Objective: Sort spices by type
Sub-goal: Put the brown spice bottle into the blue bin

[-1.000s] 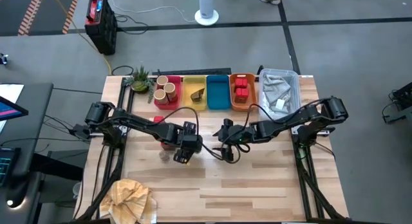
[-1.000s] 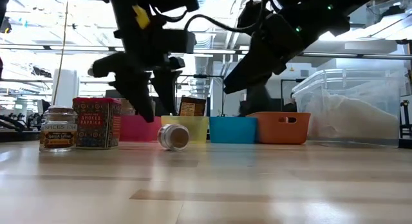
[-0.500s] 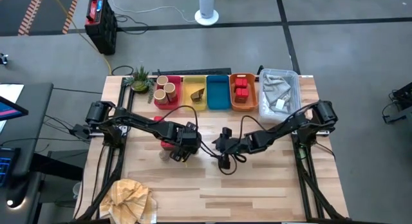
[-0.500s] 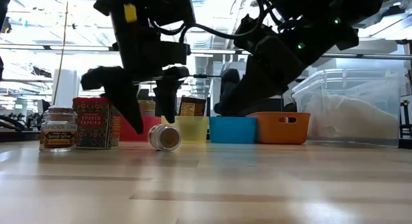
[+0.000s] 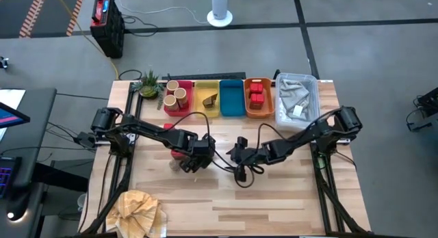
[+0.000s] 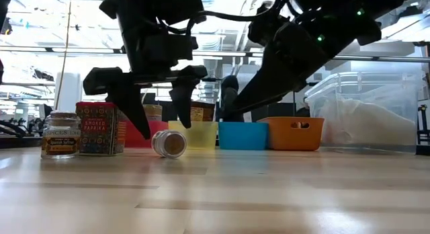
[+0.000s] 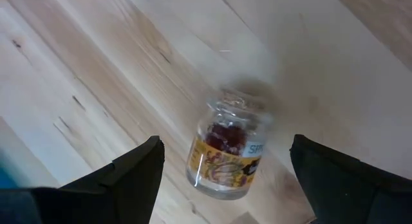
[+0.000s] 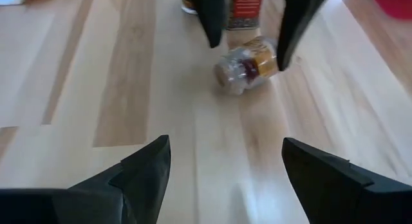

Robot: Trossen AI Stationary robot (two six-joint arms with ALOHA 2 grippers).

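Note:
A small clear spice jar (image 6: pixel 168 144) with a yellow label lies on its side on the table; the left wrist view also shows this jar (image 7: pixel 228 150). My left gripper (image 6: pixel 156 130) hangs just above it, open, one finger on each side, with a gap to each in the wrist view. My right gripper (image 8: pixel 235 179) is open and low over the table to the jar's right, pointing at it. A red paprika tin (image 6: pixel 101 128) and an upright jar (image 6: pixel 60 134) stand to the left. Tan cylinders (image 5: pixel 176 96), a dark wedge (image 5: pixel 209 99) and red packs (image 5: pixel 256 94) sit in the bins.
Along the far edge stand a red bin (image 5: pixel 167 105), a yellow bin (image 5: pixel 203 107), a blue bin (image 5: pixel 231 98), an orange bin (image 5: pixel 264 109) and a clear tub (image 5: pixel 296 98). A small plant (image 5: pixel 148 84) is at the far left, crumpled tan paper (image 5: pixel 140 209) at the near left corner.
My left gripper has come down over the lying jar and turned, and its fingers are still open on either side of it. The jar has rolled a little toward the table's left. My right gripper has moved toward the near edge and dropped lower.

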